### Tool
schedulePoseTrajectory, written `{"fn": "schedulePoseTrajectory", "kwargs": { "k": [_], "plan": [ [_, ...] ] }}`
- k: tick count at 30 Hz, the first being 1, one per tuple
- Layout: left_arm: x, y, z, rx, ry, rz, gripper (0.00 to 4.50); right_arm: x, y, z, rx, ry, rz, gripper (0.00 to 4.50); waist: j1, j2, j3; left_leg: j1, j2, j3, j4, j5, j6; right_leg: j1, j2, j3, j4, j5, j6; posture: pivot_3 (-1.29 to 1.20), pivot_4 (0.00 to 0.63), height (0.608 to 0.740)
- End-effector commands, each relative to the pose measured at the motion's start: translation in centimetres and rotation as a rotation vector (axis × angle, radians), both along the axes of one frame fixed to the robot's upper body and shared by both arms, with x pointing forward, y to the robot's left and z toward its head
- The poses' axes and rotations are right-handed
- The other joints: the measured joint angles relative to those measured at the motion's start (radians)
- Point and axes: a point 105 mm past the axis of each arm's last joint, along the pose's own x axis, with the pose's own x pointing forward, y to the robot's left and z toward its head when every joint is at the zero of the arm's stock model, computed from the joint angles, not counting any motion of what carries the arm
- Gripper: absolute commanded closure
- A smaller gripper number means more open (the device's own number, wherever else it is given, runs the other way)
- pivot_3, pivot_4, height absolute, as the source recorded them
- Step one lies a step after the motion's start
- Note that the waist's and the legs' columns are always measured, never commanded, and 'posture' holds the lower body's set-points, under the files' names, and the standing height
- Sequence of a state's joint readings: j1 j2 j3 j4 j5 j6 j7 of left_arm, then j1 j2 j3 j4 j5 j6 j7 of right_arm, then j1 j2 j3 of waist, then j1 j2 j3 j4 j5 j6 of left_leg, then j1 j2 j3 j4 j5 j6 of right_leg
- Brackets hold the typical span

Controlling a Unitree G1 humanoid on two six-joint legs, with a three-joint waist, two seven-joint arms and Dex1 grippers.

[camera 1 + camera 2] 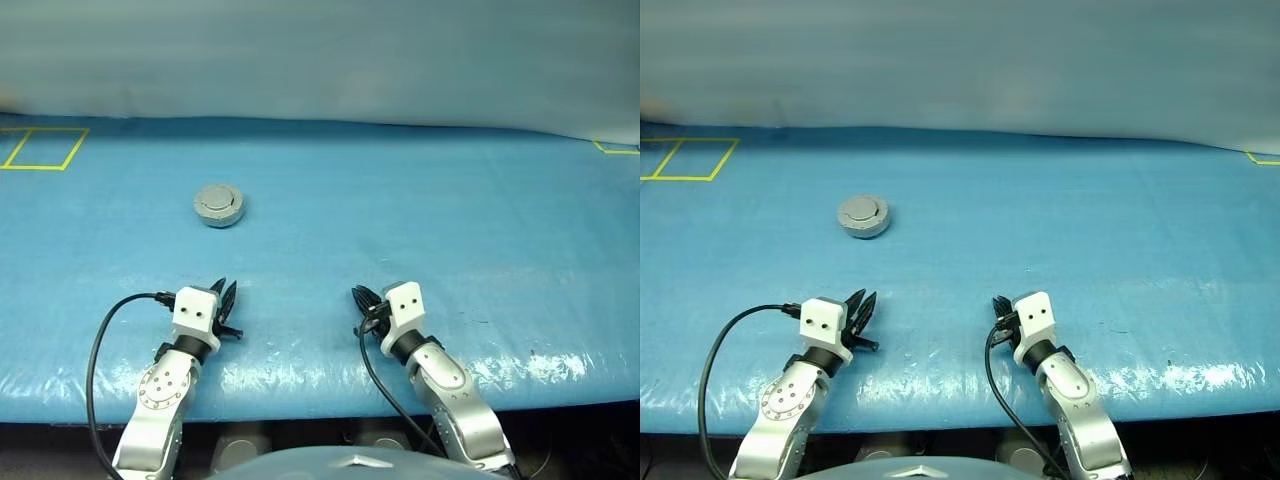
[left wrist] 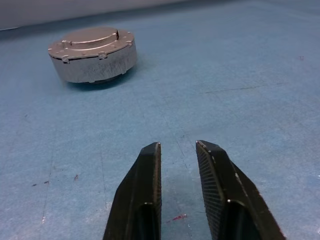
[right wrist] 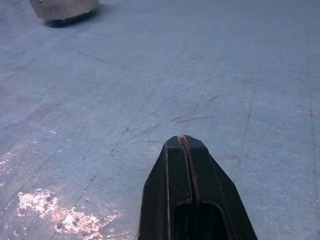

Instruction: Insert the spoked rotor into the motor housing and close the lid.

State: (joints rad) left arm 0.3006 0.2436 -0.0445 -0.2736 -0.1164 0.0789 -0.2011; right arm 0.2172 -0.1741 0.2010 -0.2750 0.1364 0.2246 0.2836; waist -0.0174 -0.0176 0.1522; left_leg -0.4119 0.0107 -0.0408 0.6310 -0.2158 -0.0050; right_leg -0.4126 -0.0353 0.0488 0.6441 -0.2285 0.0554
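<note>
A yellow tape square (image 1: 40, 148) marks the far left corner of the blue desk (image 1: 420, 220). Nearer the middle-left sits the housing (image 1: 219, 207), upright with the lid (image 2: 92, 37) seated on top, closed. The left gripper (image 1: 226, 300) hovers low near the front edge, well short of the housing, its fingers (image 2: 142, 200) drawn nearly together with a thin gap, holding nothing. To its right the right gripper (image 1: 362, 300) sits just as low, fingers pressed fully together and empty, pointing slightly toward the housing.
</note>
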Motion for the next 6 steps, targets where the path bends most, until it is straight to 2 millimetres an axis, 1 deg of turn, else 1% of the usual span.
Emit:
{"fn": "schedulePoseTrajectory", "kwargs": {
  "k": [1,6],
  "plan": [
    [0.2,0.3,0.3,-0.003,-0.014,0.016,4.48,0.3,0.2,1.0,0.001,-0.037,-0.001,4.50,0.000,0.000,0.000,0.000,0.000,0.000,0.000,0.000,0.000,0.000,0.000,0.000,0.000,0.000,0.000,0.00,0.150,0.740],
    [0.4,1.3,0.2,-0.016,-0.016,0.110,4.48,0.5,-0.2,1.0,0.002,-0.027,-0.019,4.50,0.000,0.000,0.000,0.000,0.000,0.000,0.001,0.000,0.000,0.001,0.000,0.000,0.001,0.000,0.000,0.00,0.150,0.740]
  ]
}}
